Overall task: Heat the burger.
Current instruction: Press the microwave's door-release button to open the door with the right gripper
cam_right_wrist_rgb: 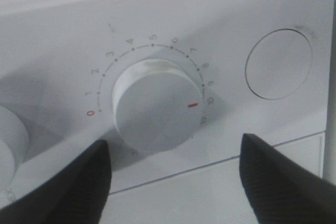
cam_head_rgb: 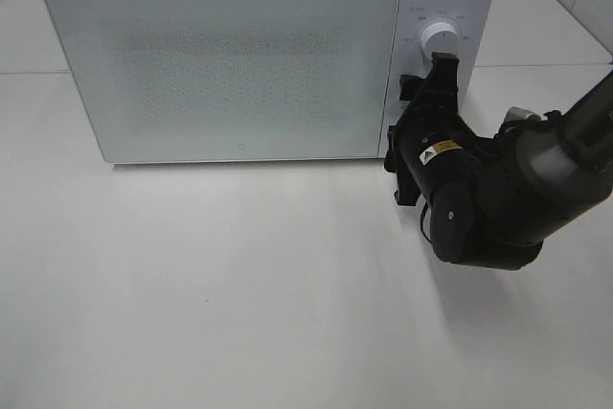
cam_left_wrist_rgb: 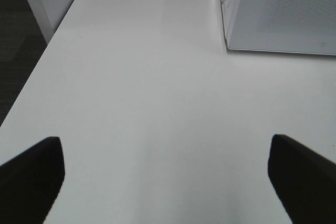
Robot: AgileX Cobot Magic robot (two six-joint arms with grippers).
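White counter (cam_head_rgb: 239,284) carries a closed microwave (cam_head_rgb: 230,55) at its back edge; the burger is not in view — presumably behind the frosted door. Setting the time well means keeping the right gripper (cam_right_wrist_rgb: 174,153) centred on the timer dial (cam_right_wrist_rgb: 155,106) and square to the panel, so the red mark isn't nudged. Its jaws stand apart, flanking the dial without touching — the left gripper (cam_left_wrist_rgb: 165,150) gapes over bare counter, empty.

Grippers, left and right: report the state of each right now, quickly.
Left gripper: open, holding nothing, above the table.
Right gripper: open, either side of the microwave knob, not gripping it.
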